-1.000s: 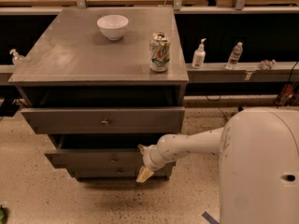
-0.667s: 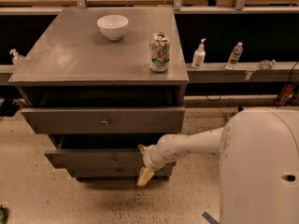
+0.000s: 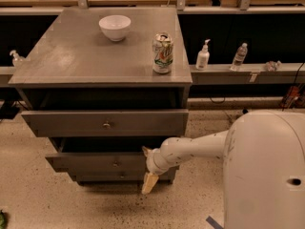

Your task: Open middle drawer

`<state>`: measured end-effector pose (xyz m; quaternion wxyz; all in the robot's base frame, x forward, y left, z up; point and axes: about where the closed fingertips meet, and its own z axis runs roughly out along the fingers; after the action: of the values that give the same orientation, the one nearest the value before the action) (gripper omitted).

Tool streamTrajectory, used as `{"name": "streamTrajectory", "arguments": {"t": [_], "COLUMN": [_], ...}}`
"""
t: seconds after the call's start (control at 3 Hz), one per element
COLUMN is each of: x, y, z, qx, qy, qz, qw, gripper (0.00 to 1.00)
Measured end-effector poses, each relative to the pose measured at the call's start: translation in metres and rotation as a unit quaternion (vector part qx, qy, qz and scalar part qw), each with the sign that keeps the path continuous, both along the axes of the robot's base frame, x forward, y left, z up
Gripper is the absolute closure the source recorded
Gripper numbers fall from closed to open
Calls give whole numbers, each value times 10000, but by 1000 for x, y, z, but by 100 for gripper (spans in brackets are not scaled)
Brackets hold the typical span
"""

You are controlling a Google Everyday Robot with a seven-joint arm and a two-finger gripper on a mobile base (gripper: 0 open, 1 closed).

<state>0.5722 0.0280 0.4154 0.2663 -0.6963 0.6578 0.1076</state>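
Your pincer (image 3: 147, 168) sits low at the right end of the middle drawer (image 3: 90, 162), which juts out a little beneath the further-out top drawer (image 3: 71, 123). It's wide open. The grey surface (image 3: 71, 56) carries a white bowl (image 3: 115, 26) and a can (image 3: 162, 52). Behind it, bottles (image 3: 203, 56) line a shelf (image 3: 224, 74) above the speckled floor (image 3: 47, 199).

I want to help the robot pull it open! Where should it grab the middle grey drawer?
Grip the small dull round knob at the centre of the wide grey middle drawer, coming straight from the front: it is the only part sticking out of its flat front. The robot's end effector is at the drawer's right end.
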Motion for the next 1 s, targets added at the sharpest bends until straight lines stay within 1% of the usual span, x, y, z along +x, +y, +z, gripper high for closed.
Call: {"name": "streamTrajectory", "arguments": {"t": [0.67,1.0], "x": [13,18], "y": [-1,-2], "z": [7,6], "qx": [-513,-639], "qy": [-220,-285], "qz": [104,159], "qw": [9984,9974], "gripper": [0,10]}}
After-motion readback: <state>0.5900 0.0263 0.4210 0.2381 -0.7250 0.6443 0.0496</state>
